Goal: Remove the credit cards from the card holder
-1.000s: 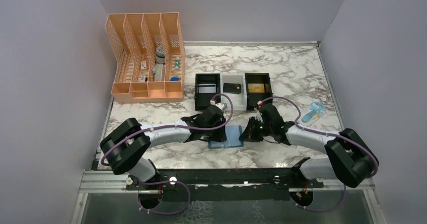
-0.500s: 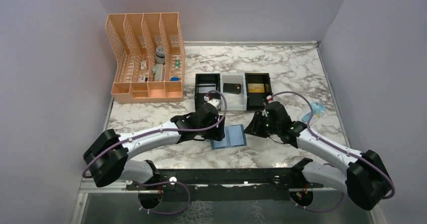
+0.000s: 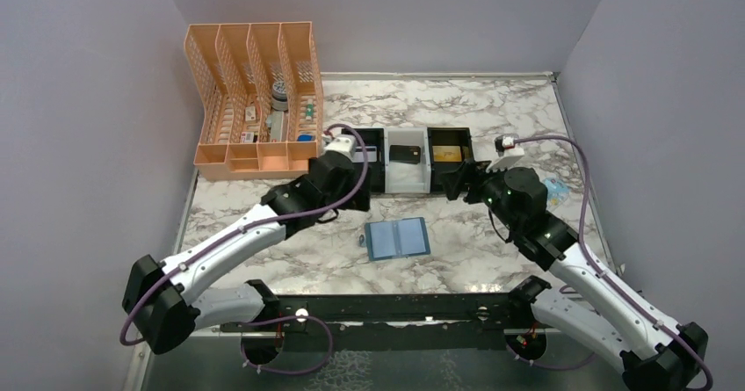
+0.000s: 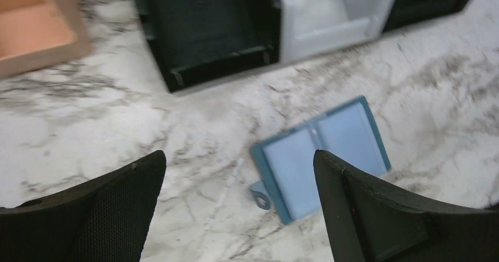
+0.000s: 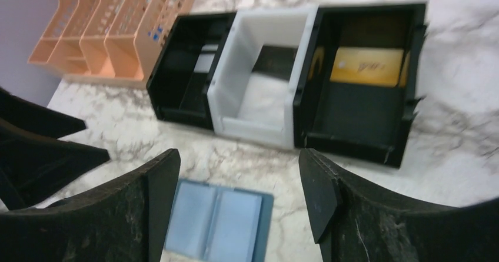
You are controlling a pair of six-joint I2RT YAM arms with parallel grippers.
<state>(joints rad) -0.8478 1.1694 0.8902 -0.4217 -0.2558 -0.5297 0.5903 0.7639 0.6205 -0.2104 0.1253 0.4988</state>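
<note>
While both arms hang over the marble-veined table [image 3: 509, 114], you've got the left gripper [image 4: 238, 156] spread wide. Its black, fine-textured fingers sit either side of bare tabletop with nothing between them. The right gripper [image 5: 238, 153] is likewise well open and empty.

The card holder [image 3: 398, 238] lies flat and unfolded on the table between the two arms, on the near side of the tray and apart from both grippers. It has a teal-blue border and two paler blue pocket panels that read smooth and flat. A small tab sticks off its left edge (maybe a loop, too blurred to call).

Behind it you can see the three-compartment tray [image 3: 408, 186], rigid boxy plastic in black, white, black:
- Right black bin: gold card [image 5: 368, 66], at the far end.
- White middle bin: black card [image 3: 405, 154].
- Left black bin: silver-grey card [image 5: 204, 59], partly hidden by the left wrist in the top view.

A peach mesh-walled file organiser [image 3: 255, 101] sits back left, with small items in its slots.
</note>
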